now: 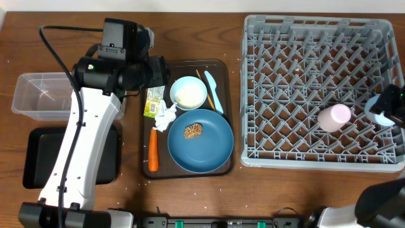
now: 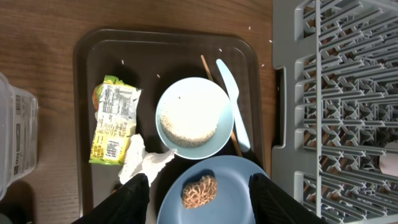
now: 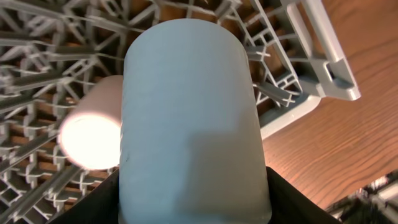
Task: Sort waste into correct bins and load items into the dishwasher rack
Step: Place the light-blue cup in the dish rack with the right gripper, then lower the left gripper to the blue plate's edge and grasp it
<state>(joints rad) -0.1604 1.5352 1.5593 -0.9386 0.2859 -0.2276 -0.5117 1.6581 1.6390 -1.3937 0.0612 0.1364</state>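
My left gripper [image 2: 199, 186] hangs open over the tray, behind the dark blue plate [image 2: 230, 186] with the brown crumbs [image 2: 199, 191]. On the same brown tray lie the white bowl [image 2: 194, 117], light blue utensil [image 2: 231, 99], chopsticks [image 2: 206, 67], wrapper [image 2: 114, 118], tissue [image 2: 142, 163] and carrot [image 1: 152, 151]. My right gripper [image 3: 196, 199] is shut on the light blue cup [image 3: 189, 118] above the right edge of the dishwasher rack [image 1: 316, 25]. The pink cup [image 1: 334, 117] stands upside down in the rack, just left of it.
The clear box [image 1: 41, 95] and black tray [image 1: 38, 158] sit at the far left, partly under my left arm. The brown serving tray [image 1: 183, 171] lies between them and the rack. Bare wood runs along the front edge.
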